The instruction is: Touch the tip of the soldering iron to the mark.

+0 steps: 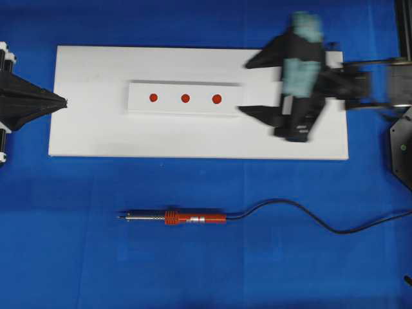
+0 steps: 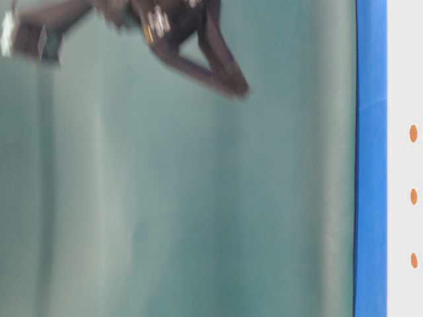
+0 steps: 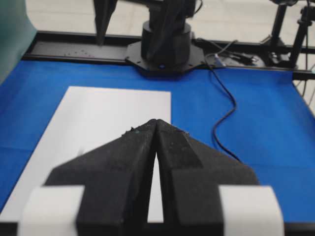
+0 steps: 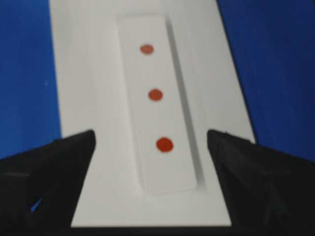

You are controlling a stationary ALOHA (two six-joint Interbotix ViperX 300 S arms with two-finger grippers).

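The right gripper [image 1: 261, 87] is being held wide apart above the white board [image 1: 96, 138], and nothing is being gripped. The left gripper [image 3: 155, 123] is being kept pressed together, empty. The soldering iron [image 1: 177, 217] is being left untouched on the blue mat [image 1: 64, 257].

I am finding no readable text, labels, brands or numbers in any view. The only signs I am seeing are three plain red dots [image 1: 185, 98] on the raised white strip [image 1: 138, 100].
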